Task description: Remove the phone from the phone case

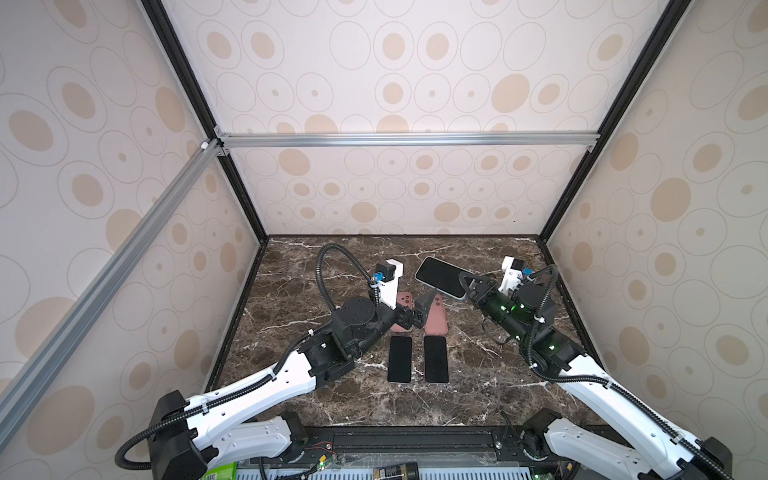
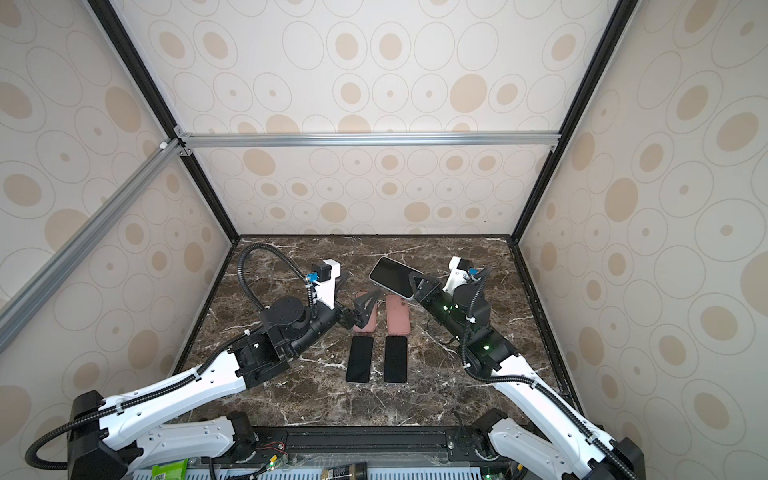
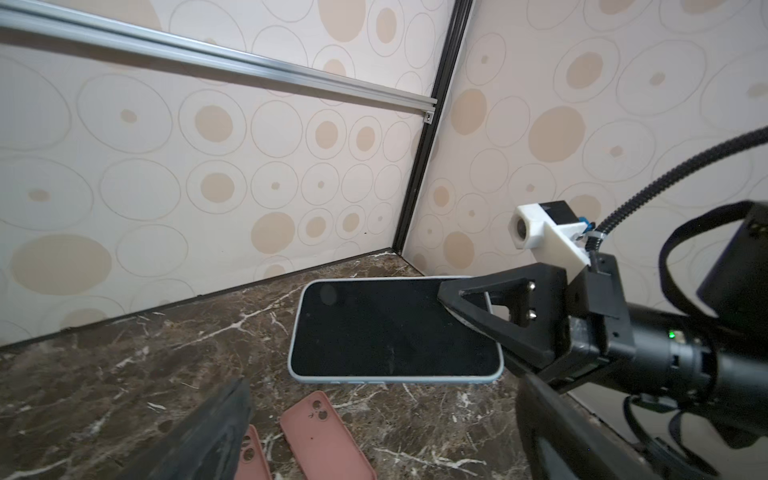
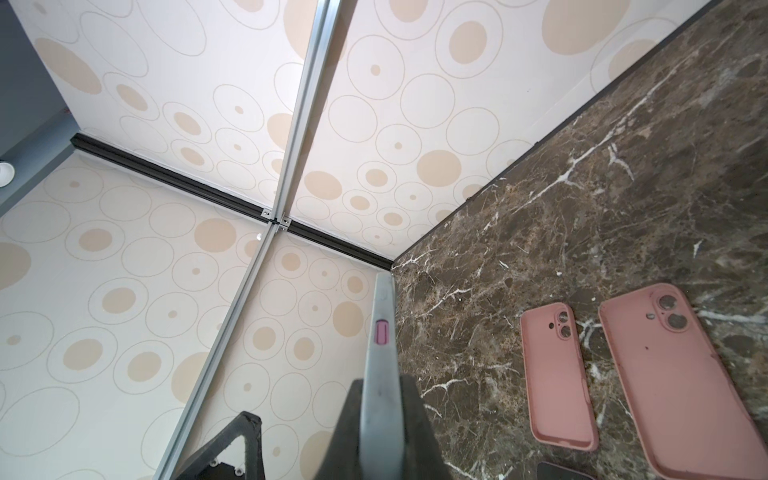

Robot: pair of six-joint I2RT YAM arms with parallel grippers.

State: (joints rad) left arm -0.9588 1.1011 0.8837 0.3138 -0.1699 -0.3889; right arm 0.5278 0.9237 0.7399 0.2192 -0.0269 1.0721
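Over on the left, the left gripper [image 1: 417, 311] hangs with its jaws spread wide and nothing between them, high above the table and, in the top views, overlapping the left salmon-pink silicone phone case [image 1: 404, 298], which lies empty and back-up on the dark brown marble tabletop [image 1: 478, 374]; just beside it lies the right salmon-pink silicone phone case [image 1: 436, 319], camera cut-outs towards the back wall, clear in the right wrist view as well [image 4: 681, 382]; nearer the camera, two bare black slab phones lie flat side by side, one [image 1: 400, 359] and its neighbour [image 1: 436, 359], each lined up below a pink case; now to the back right, and here is the one that matters: the black-screened phone in its pale blue-grey case [image 1: 440, 276], screen up and tilted, apparently lifted off the marble and well apart from the pink pair; the right gripper [image 1: 466, 286] is clamped narrow on that phone's near end, one finger [image 3: 478, 307] over the glass.
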